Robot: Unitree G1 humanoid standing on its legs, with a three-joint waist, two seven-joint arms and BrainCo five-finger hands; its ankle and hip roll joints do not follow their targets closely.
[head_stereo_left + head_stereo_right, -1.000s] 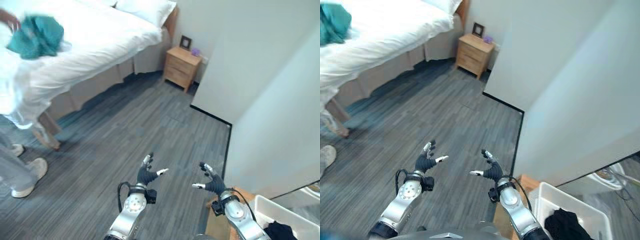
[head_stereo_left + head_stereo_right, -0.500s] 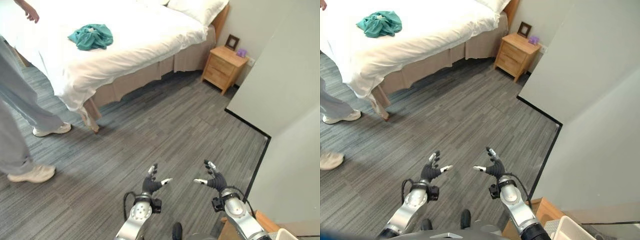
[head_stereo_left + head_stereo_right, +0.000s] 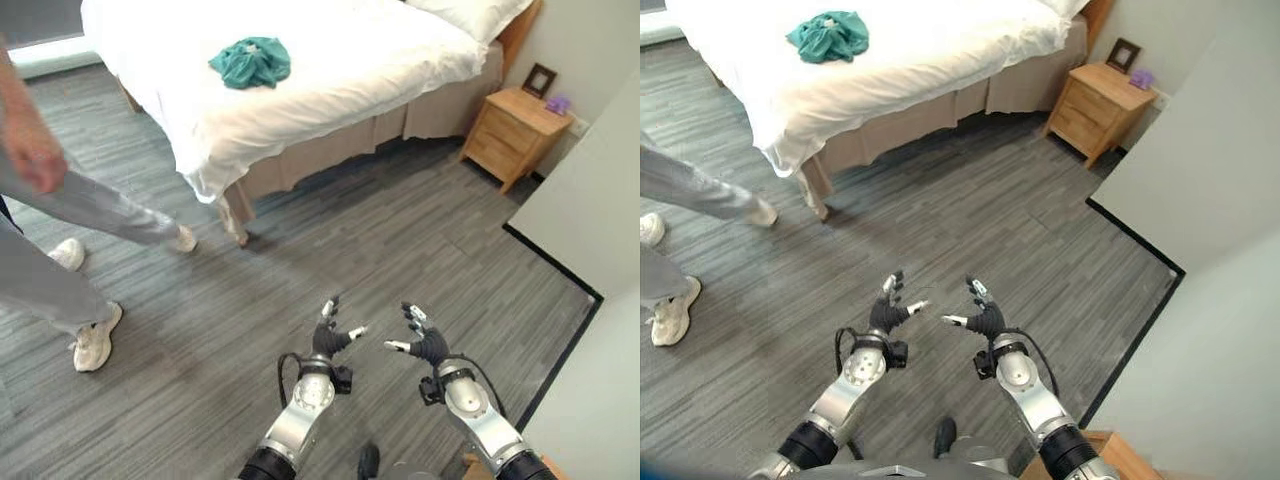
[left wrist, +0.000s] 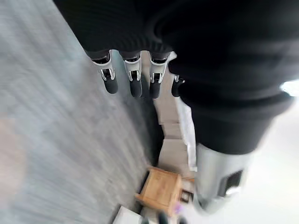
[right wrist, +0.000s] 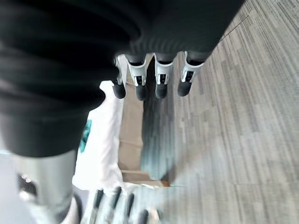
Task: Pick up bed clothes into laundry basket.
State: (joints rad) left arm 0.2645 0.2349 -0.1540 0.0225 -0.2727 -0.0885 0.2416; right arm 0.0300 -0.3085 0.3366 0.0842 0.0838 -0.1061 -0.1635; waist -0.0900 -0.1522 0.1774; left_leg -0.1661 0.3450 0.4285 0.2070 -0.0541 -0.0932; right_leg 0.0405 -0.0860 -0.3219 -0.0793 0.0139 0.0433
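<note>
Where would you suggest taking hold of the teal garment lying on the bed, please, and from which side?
Probably the raised, bunched middle of the teal garment, from above: it lies crumpled in a loose heap on the white bed, so folds stand up to pinch. Both the left hand and right hand are open and empty.

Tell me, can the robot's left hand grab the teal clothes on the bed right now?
Probably not yet. The left hand hovers open over the floor, and the teal clothes lie far off on the bed, with bare floor between.

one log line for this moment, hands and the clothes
left hand: open, empty, over floor | right hand: open, empty | teal garment: on bed, untouched | person: beside bed
</note>
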